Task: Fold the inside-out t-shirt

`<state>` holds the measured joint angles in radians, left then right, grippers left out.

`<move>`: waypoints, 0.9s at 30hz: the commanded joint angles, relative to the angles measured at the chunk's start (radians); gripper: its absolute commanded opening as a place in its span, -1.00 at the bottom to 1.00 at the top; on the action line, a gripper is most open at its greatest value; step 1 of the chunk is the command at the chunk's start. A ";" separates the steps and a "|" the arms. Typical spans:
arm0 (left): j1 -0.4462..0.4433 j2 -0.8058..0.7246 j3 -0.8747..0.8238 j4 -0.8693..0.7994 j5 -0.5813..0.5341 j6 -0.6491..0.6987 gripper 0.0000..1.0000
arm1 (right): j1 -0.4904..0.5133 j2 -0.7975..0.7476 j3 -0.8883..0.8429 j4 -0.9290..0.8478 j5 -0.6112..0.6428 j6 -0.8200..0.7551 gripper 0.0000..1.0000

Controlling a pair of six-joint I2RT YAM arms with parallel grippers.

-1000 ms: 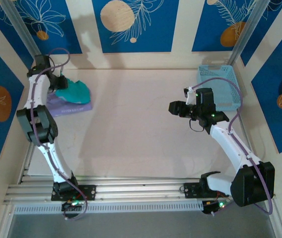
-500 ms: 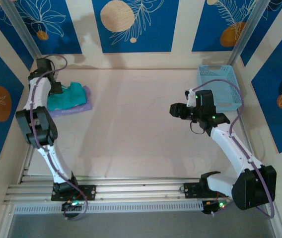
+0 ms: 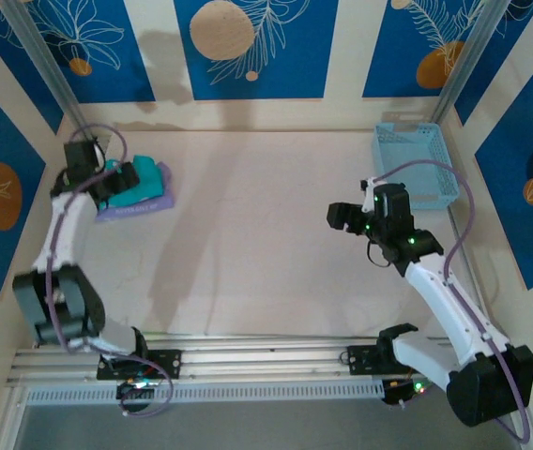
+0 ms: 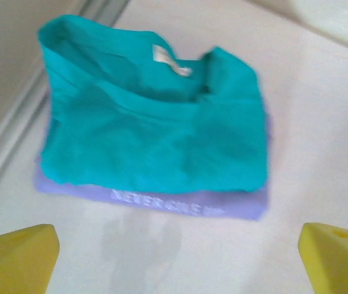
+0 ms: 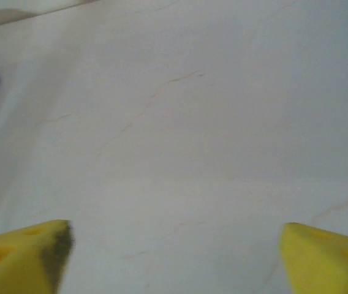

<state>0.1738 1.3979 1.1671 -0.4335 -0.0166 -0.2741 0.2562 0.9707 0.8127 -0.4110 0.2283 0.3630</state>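
The overhead camera sits high behind the arm bases and looks down over the whole worktop [image 3: 266,234]. The left wrist camera hangs close above the teal t-shirt [image 4: 155,135] lying on the lavender garment [image 4: 180,205], with the left tool [image 4: 174,257] at the frame's bottom corners. The overhead view shares that pile. The right wrist camera faces bare worktop past the right tool [image 5: 174,254], with a lavender edge at its left.

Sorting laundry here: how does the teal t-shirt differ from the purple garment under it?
The teal t-shirt lies on top, rumpled, its white label showing; the purple garment lies beneath, flat, only its edges peeking out. The purple garment carries pale lettering along one edge; the teal t-shirt shows none. Both are soft cloth in one stack.
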 commanded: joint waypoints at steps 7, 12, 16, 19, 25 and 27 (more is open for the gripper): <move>-0.037 -0.488 -0.757 0.633 -0.229 -0.045 0.99 | 0.001 0.017 -0.248 0.409 0.443 -0.154 0.98; -0.044 -0.371 -0.859 0.860 -0.128 0.094 0.99 | -0.023 0.213 -0.374 0.837 0.400 -0.361 0.98; -0.069 -0.196 -0.898 1.132 -0.065 0.126 0.99 | -0.066 0.351 -0.394 0.982 0.294 -0.356 0.98; -0.086 -0.083 -0.883 1.264 -0.054 0.160 0.99 | -0.087 0.392 -0.411 1.076 0.232 -0.385 0.98; -0.137 0.032 -0.775 1.190 -0.047 0.186 1.00 | -0.192 0.417 -0.445 1.192 0.016 -0.285 0.98; -0.167 0.049 -0.766 1.199 -0.059 0.223 0.99 | -0.204 0.479 -0.468 1.286 0.000 -0.273 0.98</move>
<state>0.0418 1.4384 0.3607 0.7212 -0.0814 -0.1143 0.0727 1.3903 0.3847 0.6945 0.3283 0.0517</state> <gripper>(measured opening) 0.998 0.991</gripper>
